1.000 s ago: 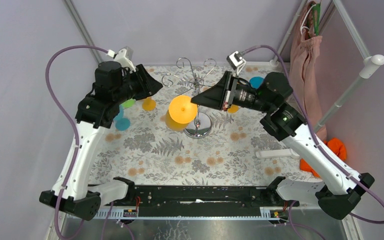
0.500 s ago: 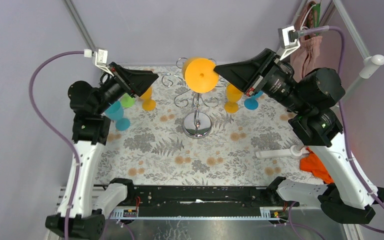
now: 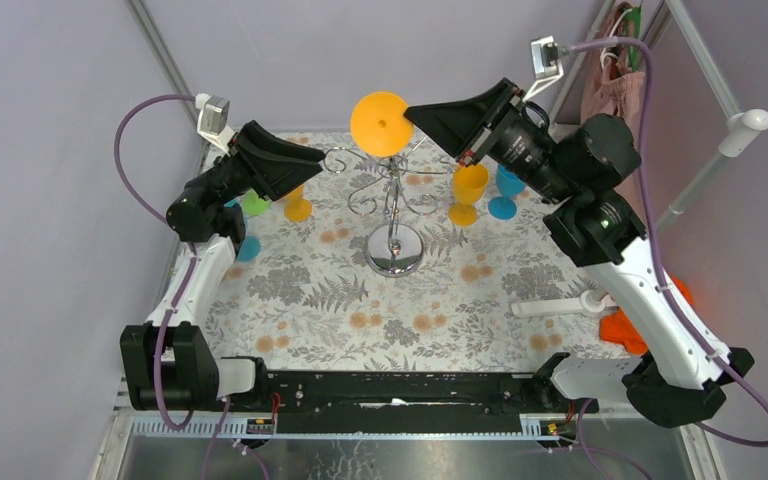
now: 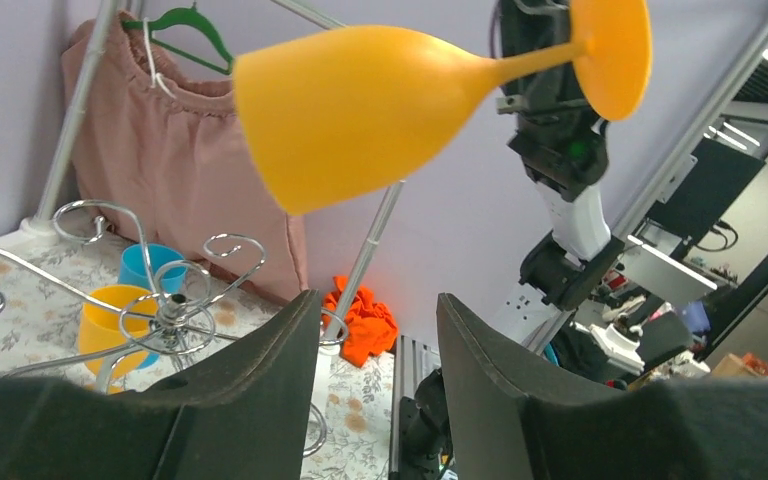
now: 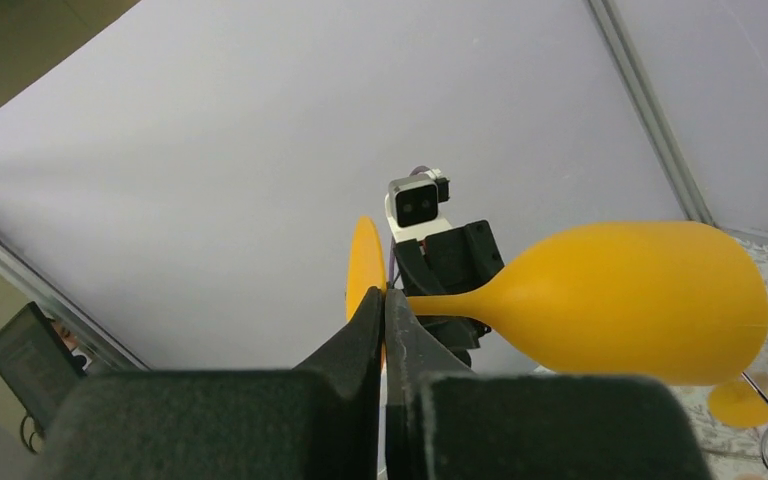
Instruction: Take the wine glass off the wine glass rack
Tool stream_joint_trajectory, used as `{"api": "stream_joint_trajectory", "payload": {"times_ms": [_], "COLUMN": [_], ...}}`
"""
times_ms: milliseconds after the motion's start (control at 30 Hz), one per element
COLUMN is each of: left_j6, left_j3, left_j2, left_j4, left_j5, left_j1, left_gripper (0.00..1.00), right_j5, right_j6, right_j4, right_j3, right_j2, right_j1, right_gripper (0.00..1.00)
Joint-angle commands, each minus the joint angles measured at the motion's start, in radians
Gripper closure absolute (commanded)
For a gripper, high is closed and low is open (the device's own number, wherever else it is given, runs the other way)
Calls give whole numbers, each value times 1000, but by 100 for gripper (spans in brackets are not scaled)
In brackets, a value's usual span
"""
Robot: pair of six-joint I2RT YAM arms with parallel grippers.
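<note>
My right gripper point(image 3: 412, 112) is shut on the foot of an orange wine glass point(image 3: 379, 122) and holds it in the air above the silver wire rack point(image 3: 394, 190). In the right wrist view the closed gripper point(image 5: 384, 297) pinches the glass's disc foot, and the bowl point(image 5: 640, 300) points right. The left wrist view shows the same glass point(image 4: 360, 100) on its side high above the rack's scroll arms point(image 4: 175, 300). My left gripper point(image 3: 312, 160) is open and empty, left of the rack top; its gap point(image 4: 375, 330) shows nothing between the fingers.
Other glasses stand on the floral cloth: orange point(image 3: 297, 205), green point(image 3: 255, 204) and blue point(image 3: 243, 243) at left, yellow point(image 3: 466, 195) and blue point(image 3: 505, 192) at right. A white handle point(image 3: 560, 305) and an orange cloth point(image 3: 625, 325) lie at right. Pink clothing point(image 3: 610, 100) hangs at back right.
My right gripper has lifted the orange glass from already high in front of the rack up and back above the rack top. The left arm has swung and now points at the rack top.
</note>
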Motion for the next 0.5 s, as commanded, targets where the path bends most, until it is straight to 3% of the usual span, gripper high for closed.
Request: {"api": "stream_joint_trajectory", "payload": {"times_ms": [0, 200, 467], "left_j6": [-63, -74, -92], "left_j3": [-11, -13, 1], "left_j2": [0, 17, 44], "left_j4": [221, 220, 220], "left_j5": [24, 23, 3], "left_j1": [6, 24, 44], "left_gripper": [46, 47, 47], "right_j5": [-125, -282, -374], "right_j6": [99, 399, 631], "right_j4": [214, 491, 701], "right_j3": [12, -66, -117], "right_j2": [36, 90, 139], "right_j1": [-46, -139, -143], "right_gripper": [100, 100, 100]}}
